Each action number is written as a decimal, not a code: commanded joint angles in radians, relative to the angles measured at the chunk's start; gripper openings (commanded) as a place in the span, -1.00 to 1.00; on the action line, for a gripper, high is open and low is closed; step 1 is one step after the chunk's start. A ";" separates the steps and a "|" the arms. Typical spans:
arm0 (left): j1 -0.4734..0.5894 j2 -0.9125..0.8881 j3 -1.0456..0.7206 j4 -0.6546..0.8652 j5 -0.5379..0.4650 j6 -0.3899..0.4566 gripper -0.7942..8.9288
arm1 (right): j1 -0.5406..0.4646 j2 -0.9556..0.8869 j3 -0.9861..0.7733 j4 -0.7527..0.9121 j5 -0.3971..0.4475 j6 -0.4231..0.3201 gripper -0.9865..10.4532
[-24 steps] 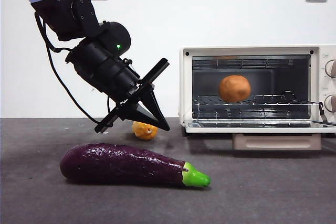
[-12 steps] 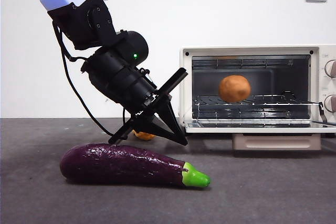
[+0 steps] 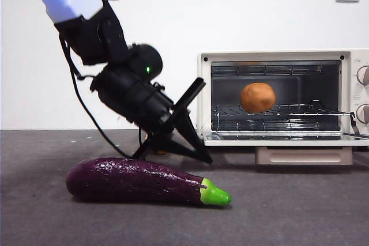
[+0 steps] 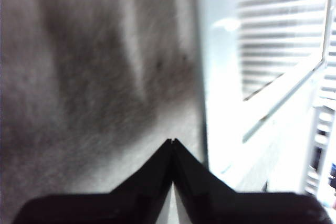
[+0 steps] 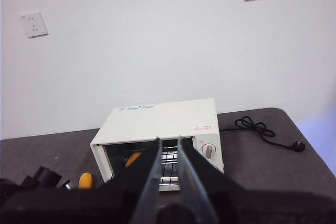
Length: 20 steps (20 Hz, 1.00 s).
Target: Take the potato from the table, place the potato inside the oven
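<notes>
White wall with two sockets backs a flat dark grey, speckled table (image 3: 300, 211). On it stands the cream-white boxy toaster oven (image 3: 277, 55) with its door lowered flat and its dark cavity exposed. The roundish, matte orange-brown potato (image 3: 258, 97) rests on the wire rack (image 3: 277, 109) inside the oven, about mid-width of the opening. A long glossy purple eggplant with a green stem cap (image 3: 138, 180) lies lengthwise on the table nearer the front camera, apart from the oven. The left gripper (image 3: 196, 151), on a dark arm slanting down from the upper corner of the front view, is low over the table just beside the oven's lowered door, above the eggplant's far side; the left wrist view shows its two black jaws pressed tip to tip with nothing between them. The right gripper (image 5: 169, 148) is raised well back from the oven, looking down on its top; its jaws stand narrowly parted and empty.
</notes>
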 commanded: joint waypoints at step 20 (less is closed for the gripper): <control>0.031 0.028 0.008 0.172 0.185 -0.121 -0.85 | 0.001 -0.004 0.002 -0.023 -0.011 0.024 -0.73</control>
